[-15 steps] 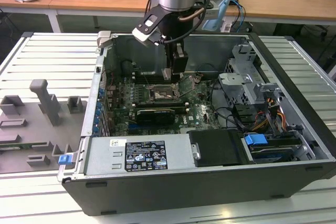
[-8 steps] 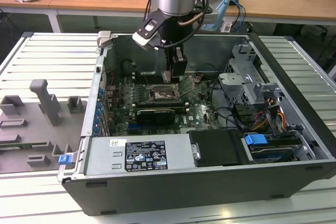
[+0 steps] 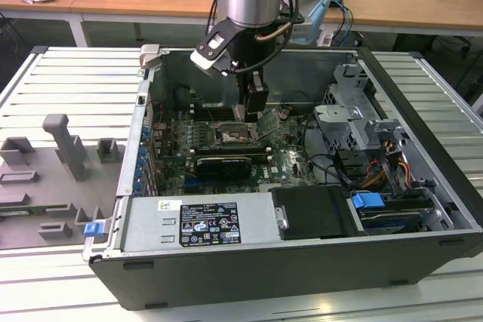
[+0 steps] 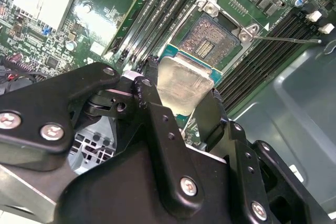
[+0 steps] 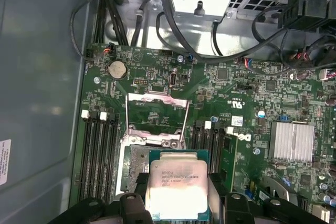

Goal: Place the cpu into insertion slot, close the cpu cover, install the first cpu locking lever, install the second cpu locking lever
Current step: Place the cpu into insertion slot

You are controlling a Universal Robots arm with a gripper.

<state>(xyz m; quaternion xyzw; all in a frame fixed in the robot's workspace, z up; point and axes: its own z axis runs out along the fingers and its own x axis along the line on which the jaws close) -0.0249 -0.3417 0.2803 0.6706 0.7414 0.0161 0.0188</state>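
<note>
The fingers (image 4: 155, 108), two black metal bars of the gripper (image 4: 181, 83), were clamped on opposite edges of the cpu (image 4: 181, 85), a small flat square chip with a pale silver-grey metal face. In both wrist views the cpu hung partly over the insertion slot (image 4: 207, 43), a small square dark socket with a silver metal rim. The slot's field of fine contacts lay bare beyond the cpu's far edge. Whether cpu and slot touched could not be told. The cpu cover (image 5: 157, 97), a thin square silver metal frame plate with a large cut-out middle, stood swung open on the side of the slot toward the gripper. A thin silver wire lever (image 4: 286, 39) reached away from one corner of the slot.

Going from the exterior view's left to its right, a grey moulded plastic fixture tray (image 3: 53, 171) lay at 9 o'clock of the open black computer case (image 3: 264, 284). Inside the case, the gripper (image 3: 255, 107) hung at about 1 o'clock of the slot, over the green motherboard (image 3: 290, 160). A silver boxed power supply (image 3: 151, 224) with a white label sat at 6 o'clock of the slot. A grey metal drive cage (image 3: 355, 115) stood at 3 o'clock.
</note>
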